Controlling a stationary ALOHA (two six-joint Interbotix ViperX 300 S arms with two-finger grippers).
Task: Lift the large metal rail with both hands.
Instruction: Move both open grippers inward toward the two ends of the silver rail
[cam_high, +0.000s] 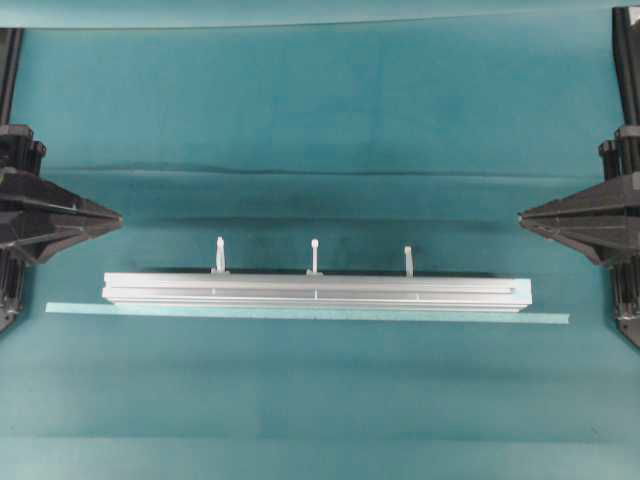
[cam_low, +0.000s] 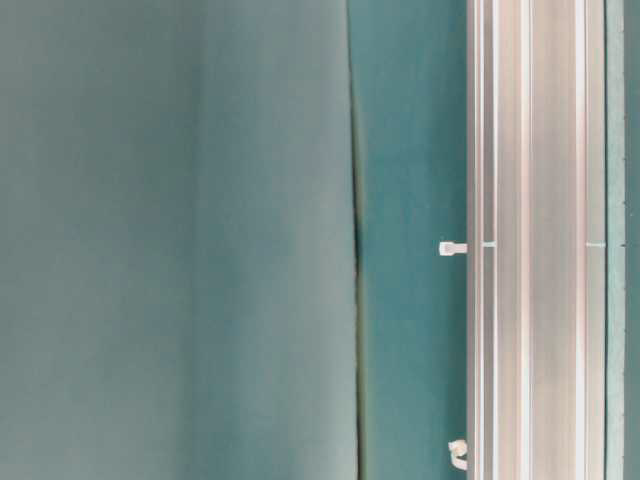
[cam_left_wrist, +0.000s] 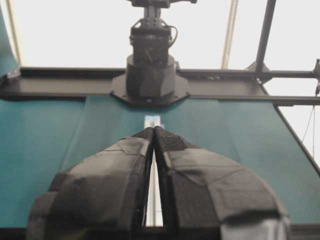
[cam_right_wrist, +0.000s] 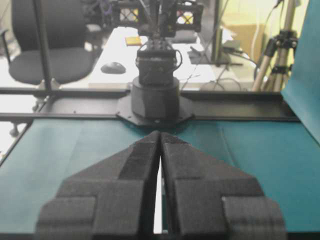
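Note:
The large metal rail (cam_high: 315, 291) lies flat across the middle of the teal cloth, its three white pegs (cam_high: 314, 254) standing on its far side. It also shows in the table-level view (cam_low: 535, 240) and as a sliver in the left wrist view (cam_left_wrist: 152, 121). My left gripper (cam_high: 118, 216) is shut and empty, above and left of the rail's left end; the left wrist view (cam_left_wrist: 153, 129) shows its tips touching. My right gripper (cam_high: 522, 214) is shut and empty, above and right of the rail's right end; it also shows in the right wrist view (cam_right_wrist: 160, 134).
A thin pale tape strip (cam_high: 300, 313) lies just in front of the rail, slightly longer than it. A crease in the cloth (cam_high: 300, 172) runs across behind the rail. The opposite arm's black base (cam_left_wrist: 150, 75) stands at the table's far end, as does its counterpart (cam_right_wrist: 156, 95).

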